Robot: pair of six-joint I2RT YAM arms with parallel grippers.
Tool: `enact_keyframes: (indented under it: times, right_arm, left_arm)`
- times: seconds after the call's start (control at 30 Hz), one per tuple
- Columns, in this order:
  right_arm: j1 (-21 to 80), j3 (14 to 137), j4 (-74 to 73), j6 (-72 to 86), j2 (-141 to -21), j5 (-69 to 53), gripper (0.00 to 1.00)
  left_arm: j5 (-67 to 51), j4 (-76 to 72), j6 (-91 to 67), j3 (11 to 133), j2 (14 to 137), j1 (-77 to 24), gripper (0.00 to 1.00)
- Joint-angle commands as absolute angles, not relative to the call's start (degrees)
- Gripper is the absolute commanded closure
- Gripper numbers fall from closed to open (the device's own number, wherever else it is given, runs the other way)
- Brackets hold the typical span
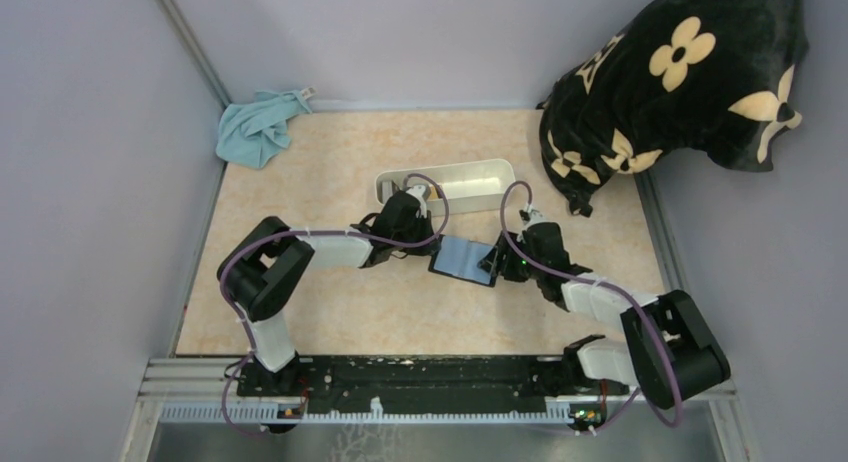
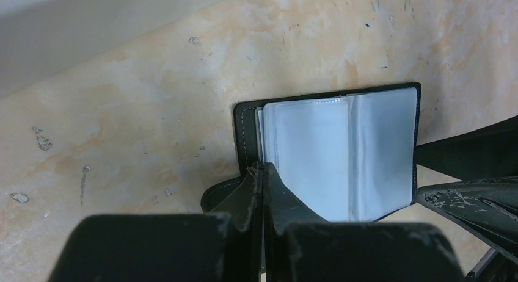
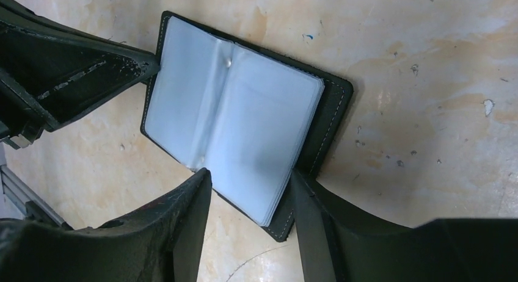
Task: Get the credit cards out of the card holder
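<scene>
The card holder [image 1: 465, 259] lies open on the table between my two grippers, black cover down, its grey-blue sleeves [image 2: 342, 154] facing up. The credit cards are hidden: among the stacked leaves [image 3: 293, 154] I cannot make out a single card. My left gripper [image 2: 262, 167] is shut, and its tips rest on the black edge of the card holder's left cover. My right gripper [image 3: 250, 184] is open and straddles the card holder's [image 3: 244, 117] near corner. One of its fingers [image 3: 305, 202] touches the cover's edge, the other stands at the bottom edge.
A white oblong tray [image 1: 445, 185] stands just behind the left gripper [image 1: 432, 250]. A crumpled blue cloth [image 1: 258, 127] lies at the back left corner. A black flowered pillow [image 1: 680, 82] fills the back right. The right gripper [image 1: 495, 267] is at the card holder's right side.
</scene>
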State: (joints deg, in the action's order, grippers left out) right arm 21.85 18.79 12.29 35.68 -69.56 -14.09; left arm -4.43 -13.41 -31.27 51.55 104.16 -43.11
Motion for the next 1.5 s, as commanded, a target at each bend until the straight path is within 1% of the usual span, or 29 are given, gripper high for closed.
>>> enact_keyframes:
  times: [0.0,0.13,0.33,0.47,0.53,0.6,0.63,0.67,0.73,0.83,0.93,0.97,1.03,1.13,1.3,1.47]
  right_arm:
    - [21.53,20.60,14.97,33.98,-72.17,-15.03,0.48]
    - [21.50,18.96,17.98,34.93,-73.72,-16.04,0.48]
    - [21.62,18.69,24.77,37.36,-75.84,-21.43,0.49]
    - [22.10,20.15,24.97,37.50,-76.53,-22.14,0.51]
    - [22.25,20.59,25.00,37.39,-76.55,-22.19,0.57]
    - [22.24,20.70,25.15,37.40,-76.55,-22.15,0.65]
    - [22.24,20.74,25.17,37.38,-76.55,-22.23,0.71]
    - [22.24,20.70,25.14,37.46,-76.49,-22.26,0.79]
    - [22.24,20.61,24.73,37.47,-76.11,-22.07,0.89]
    - [22.24,19.92,23.66,37.38,-74.70,-20.82,0.95]
    - [22.24,18.94,22.67,37.10,-73.21,-19.92,0.94]
    - [22.24,18.63,22.53,37.08,-72.94,-19.73,0.90]
    - [22.24,18.18,22.41,37.03,-72.63,-19.67,0.77]
    - [22.24,17.59,22.95,37.11,-72.55,-19.51,0.71]
    - [22.24,17.39,23.44,37.18,-72.91,-19.78,0.70]
    - [22.20,17.09,22.20,36.39,-72.13,-19.12,0.71]
  left_arm:
    - [-7.02,-11.42,-31.64,50.10,106.69,-43.42,1.00]
    - [-7.11,-11.59,-31.64,49.78,106.34,-43.42,1.00]
    - [-8.09,-12.04,-31.90,49.57,106.74,-43.42,1.00]
    - [-8.57,-12.31,-32.33,49.38,106.56,-43.37,1.00]
    - [-8.65,-12.50,-32.42,49.10,106.36,-43.43,1.00]
    - [-8.74,-12.68,-32.43,48.88,106.20,-43.42,1.00]
    - [-8.75,-12.66,-32.48,48.79,106.17,-43.42,1.00]
    - [-8.91,-12.68,-32.44,48.78,106.15,-43.42,1.00]
    - [-9.26,-12.74,-32.58,48.78,106.08,-43.42,1.00]
    - [-10.15,-13.10,-32.70,48.91,105.59,-43.46,1.00]
    - [-11.24,-12.45,-32.16,50.12,104.85,-44.20,1.00]
    - [-11.40,-11.95,-31.83,50.69,104.59,-44.71,1.00]
    - [-12.22,-11.48,-31.74,51.47,104.13,-45.46,1.00]
    - [-16.46,-13.67,-33.19,51.51,104.48,-45.70,1.00]
    - [-22.96,-18.00,-37.13,51.32,105.50,-45.70,1.00]
    - [-25.20,-19.84,-38.96,51.22,105.05,-45.69,1.00]
